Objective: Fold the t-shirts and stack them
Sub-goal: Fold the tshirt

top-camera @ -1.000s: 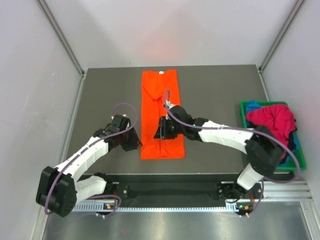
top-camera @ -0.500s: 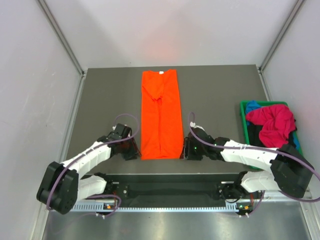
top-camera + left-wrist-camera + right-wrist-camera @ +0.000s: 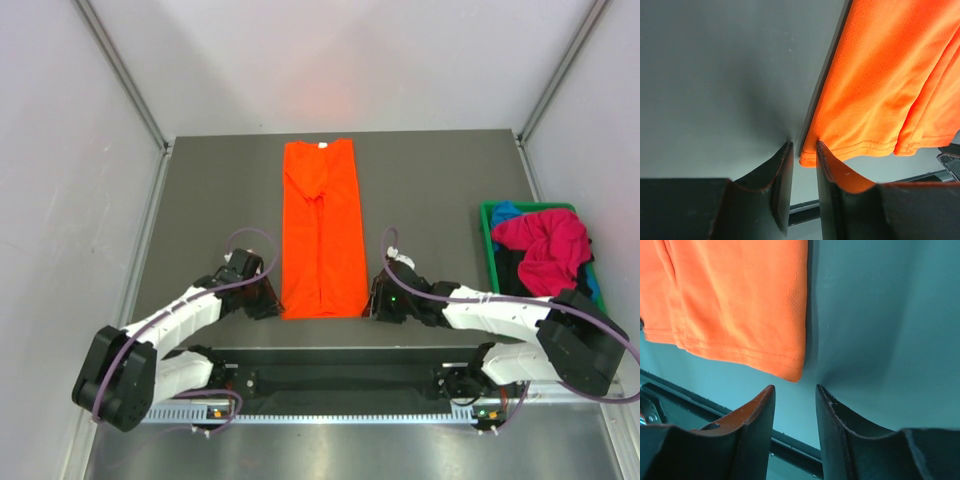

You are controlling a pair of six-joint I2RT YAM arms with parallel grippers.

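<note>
The orange t-shirt lies folded into a long narrow strip down the middle of the table, collar at the far end. My left gripper is low at its near left corner. In the left wrist view the jaws stand narrowly apart with the shirt's hem corner between the tips. My right gripper is at the near right corner, open, with the hem corner just ahead of its gap. The magenta-red shirt and the blue shirt lie crumpled in the bin.
The green plastic bin stands at the table's right edge. The dark table ends at a black rail just on the near side of both grippers. Grey walls close in the left, right and far sides.
My right gripper has moved from the middle of the orange strip to its near right corner. My left gripper has come down a little at the near left corner.
</note>
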